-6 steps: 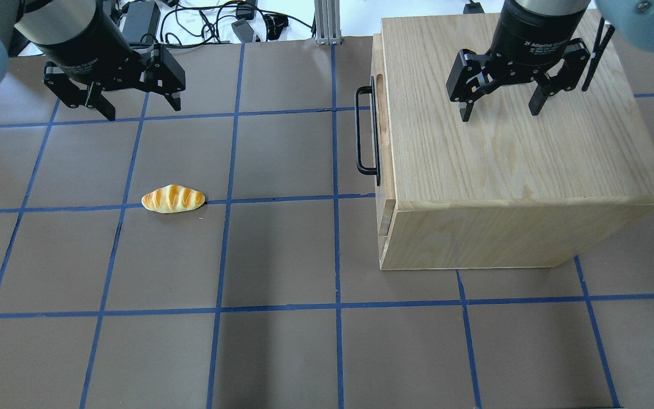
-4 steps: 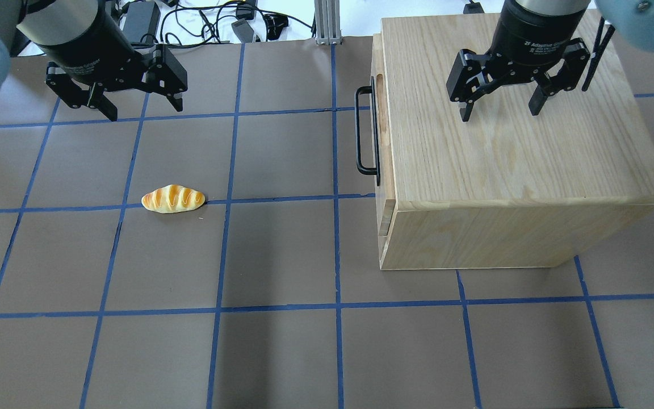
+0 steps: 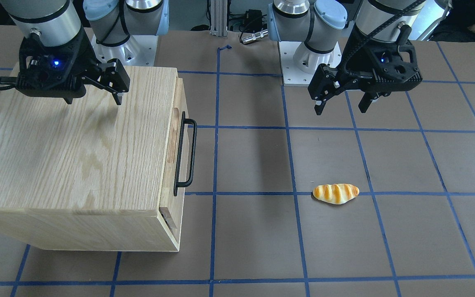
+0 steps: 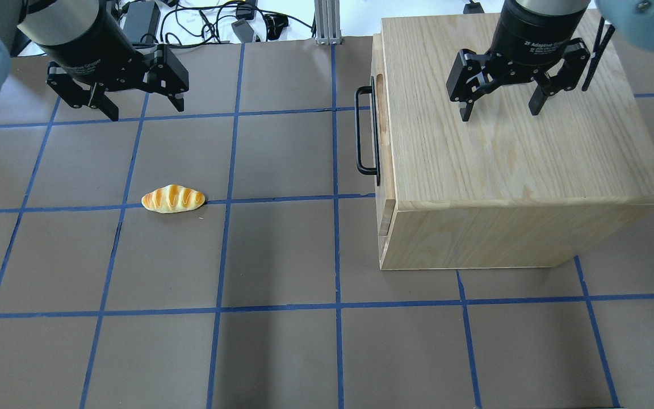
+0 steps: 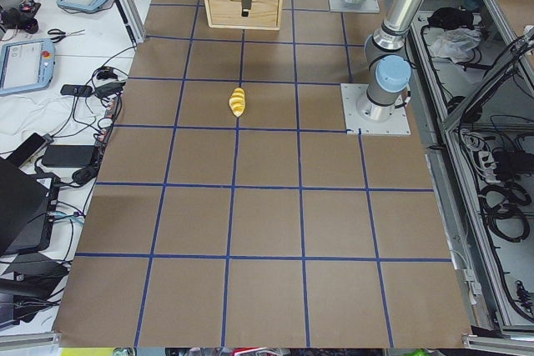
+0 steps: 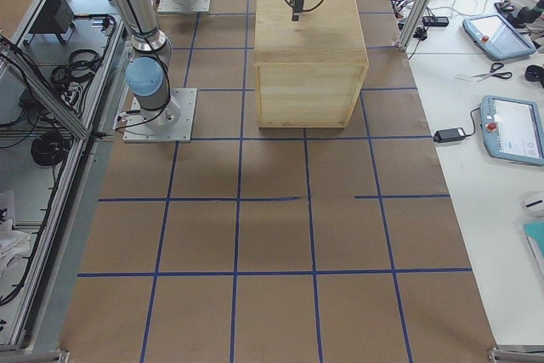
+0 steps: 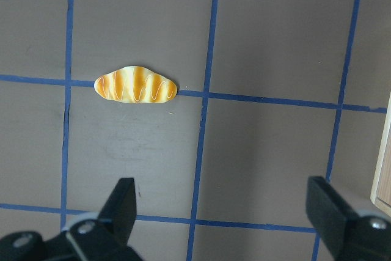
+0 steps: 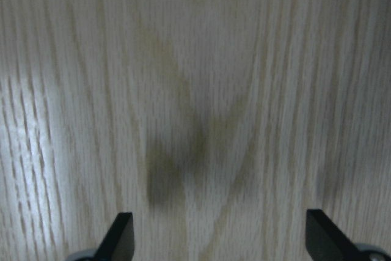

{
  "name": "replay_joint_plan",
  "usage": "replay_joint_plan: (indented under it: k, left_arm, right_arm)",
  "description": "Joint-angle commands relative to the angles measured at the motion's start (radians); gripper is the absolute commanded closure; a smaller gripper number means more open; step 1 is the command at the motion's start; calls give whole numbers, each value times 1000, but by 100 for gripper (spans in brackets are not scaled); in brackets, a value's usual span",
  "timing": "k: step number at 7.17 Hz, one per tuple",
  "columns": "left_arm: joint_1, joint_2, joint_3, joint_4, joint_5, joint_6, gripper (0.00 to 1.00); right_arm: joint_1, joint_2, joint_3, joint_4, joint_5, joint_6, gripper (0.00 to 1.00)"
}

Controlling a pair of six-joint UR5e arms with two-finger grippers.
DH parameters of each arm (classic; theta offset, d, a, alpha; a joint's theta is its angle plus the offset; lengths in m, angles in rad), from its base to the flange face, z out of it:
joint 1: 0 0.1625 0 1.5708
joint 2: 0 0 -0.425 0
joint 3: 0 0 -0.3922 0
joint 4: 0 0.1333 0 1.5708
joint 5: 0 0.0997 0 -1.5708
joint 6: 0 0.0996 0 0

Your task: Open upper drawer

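Note:
The upper drawer (image 4: 384, 128) is the light-oak front on the left face of the wooden cabinet (image 4: 503, 165), with a long black bar handle (image 4: 363, 133) and an oblong slot; it sits shut against the cabinet. It also shows in the front view (image 3: 174, 136) with its handle (image 3: 189, 154). My left gripper (image 4: 144, 111) hangs open and empty over the mat, well left of the handle and above the bread; the left wrist view (image 7: 226, 212) shows its spread fingers. My right gripper (image 4: 500, 113) is open and empty above the cabinet top (image 8: 201, 90).
A toy bread roll (image 4: 173, 199) lies on the brown mat, left of the cabinet, also in the front view (image 3: 335, 193). The lower drawer front (image 4: 385, 221) sits beneath the upper one. Cables and an aluminium post (image 4: 327, 23) stand at the mat's edge beside the robot.
My left gripper has crept slightly to the right. The right gripper, drawer and bread have not moved.

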Motion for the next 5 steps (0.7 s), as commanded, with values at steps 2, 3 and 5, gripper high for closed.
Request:
replay_joint_plan:
  k: [2, 3, 5]
  left_arm:
    - [-1, 1, 0, 0, -2, 5, 0]
    - [-3, 1, 0, 0, -2, 7, 0]
    - [-3, 11, -17, 0, -2, 7, 0]
  right_arm:
    - [0, 0, 0, 0, 0, -1, 0]
    - [0, 0, 0, 0, 0, -1, 0]
    - [0, 0, 0, 0, 0, 0, 0]
